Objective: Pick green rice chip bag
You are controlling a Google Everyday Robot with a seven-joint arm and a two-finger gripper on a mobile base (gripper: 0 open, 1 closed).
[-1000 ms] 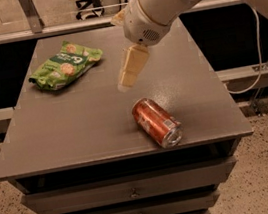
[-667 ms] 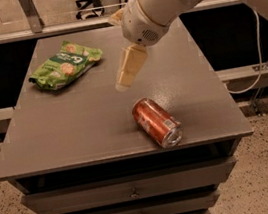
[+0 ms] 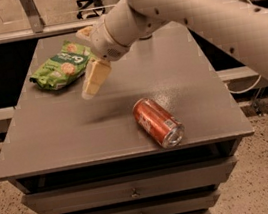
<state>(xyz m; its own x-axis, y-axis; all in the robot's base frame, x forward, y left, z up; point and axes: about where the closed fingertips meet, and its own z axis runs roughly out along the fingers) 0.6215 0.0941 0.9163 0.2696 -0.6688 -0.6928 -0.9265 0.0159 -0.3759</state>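
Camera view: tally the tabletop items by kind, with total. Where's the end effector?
Snack bags: 1, the green rice chip bag
Soda cans: 1, the red soda can, lying on its side
Total: 2
Not counted: end effector, above the table, between bag and can, nearer the bag.

We see a thick arm (image 3: 200,12) clad in smooth off-white shells, built of rounded, tube-like segments with small dark screw holes dotted along them. Its wrist (image 3: 108,36) ends in a bulging, rounded collar. The claw (image 3: 94,75) is pale cream and tapered, up and left of the red soda can (image 3: 158,122), over the desk (image 3: 68,139).
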